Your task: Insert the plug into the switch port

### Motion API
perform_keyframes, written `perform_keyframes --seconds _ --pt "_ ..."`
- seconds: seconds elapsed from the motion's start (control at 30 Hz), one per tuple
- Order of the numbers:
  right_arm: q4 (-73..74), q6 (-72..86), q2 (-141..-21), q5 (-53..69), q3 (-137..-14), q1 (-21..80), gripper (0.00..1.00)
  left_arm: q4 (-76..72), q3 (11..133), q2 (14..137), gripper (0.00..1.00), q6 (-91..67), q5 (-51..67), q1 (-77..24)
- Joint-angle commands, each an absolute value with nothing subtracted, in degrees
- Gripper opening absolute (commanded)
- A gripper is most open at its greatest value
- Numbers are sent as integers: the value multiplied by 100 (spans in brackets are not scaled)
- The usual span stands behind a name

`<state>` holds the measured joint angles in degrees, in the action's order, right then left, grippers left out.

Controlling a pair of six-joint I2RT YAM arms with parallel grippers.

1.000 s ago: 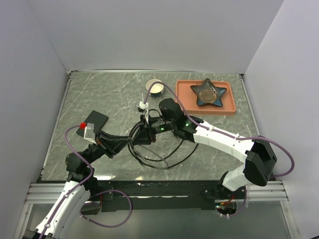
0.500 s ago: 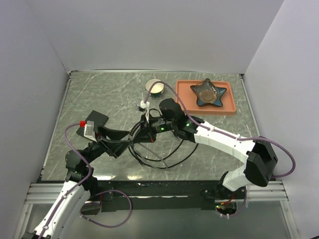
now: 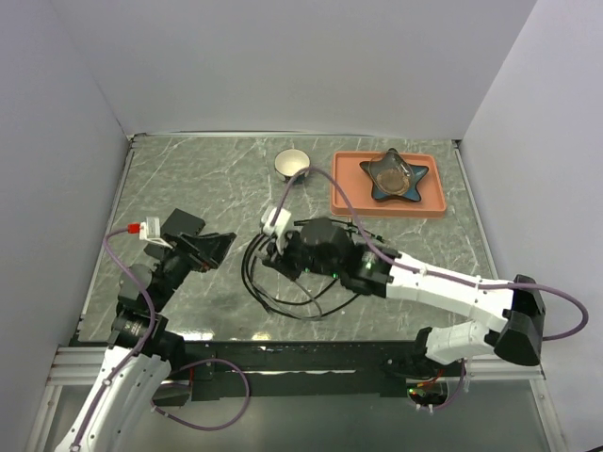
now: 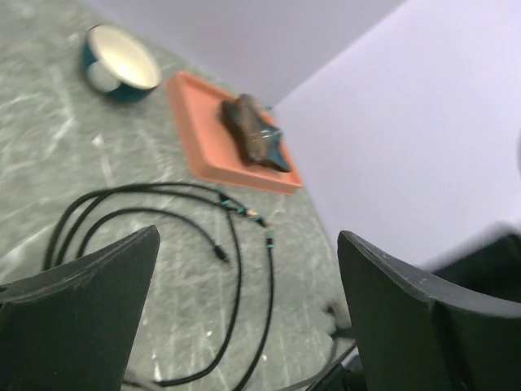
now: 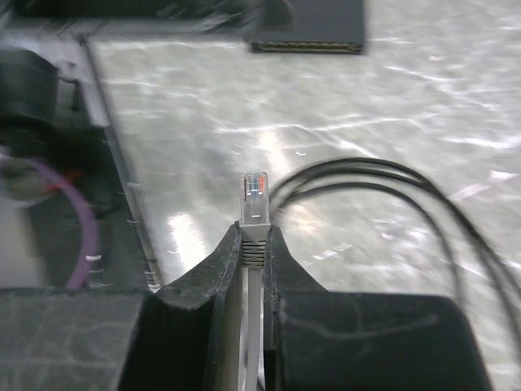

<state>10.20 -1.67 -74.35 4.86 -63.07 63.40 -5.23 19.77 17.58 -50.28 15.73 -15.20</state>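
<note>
My right gripper (image 5: 254, 236) is shut on the grey boot of the plug (image 5: 254, 198). Its clear tip sticks out past the fingertips and points toward the black switch (image 5: 308, 24), whose row of ports faces me at the top of the right wrist view. Seen from above, the switch (image 3: 182, 223) lies at the table's left, and the right gripper (image 3: 271, 252) hovers to its right. Between them my left gripper (image 3: 212, 247) is wide open and holds nothing. Its dark fingers (image 4: 81, 309) frame the left wrist view.
A loose coil of black cables (image 3: 283, 297) lies under the right wrist. At the back stand a small bowl (image 3: 293, 163) and an orange tray (image 3: 344, 193) holding a star-shaped dish (image 3: 395, 175). White walls close in three sides.
The left gripper has opened, let go and drawn back to the left. The right gripper has shut on the plug, and its arm has shifted nearer the front.
</note>
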Motion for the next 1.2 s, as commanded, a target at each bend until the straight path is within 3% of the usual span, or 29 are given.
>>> perform_keyframes --seconds 0.0,0.23,0.73,0.83,1.07,1.17 --pt "503 -1219 -7049 -2016 -5828 7135 0 193 2250 2074 96 -5089 994 -1529" --pt "-535 -2196 -6838 -3575 -5204 7848 0 422 2434 2688 96 -4975 984 -1529" --pt "-730 -2127 -6741 -3568 -4957 7963 0 177 2399 3242 96 -4852 730 -1529" --pt "-494 -1759 -6811 -3367 -5080 7726 0 824 2994 4144 96 -4623 19 -1529" --pt "114 -818 -6479 -2181 -5124 6883 0 3206 5412 6765 96 -4437 -2915 -1477" --pt "158 -607 -6320 -1776 -4957 6584 0 3244 5862 7338 96 -4132 -2928 -1083"
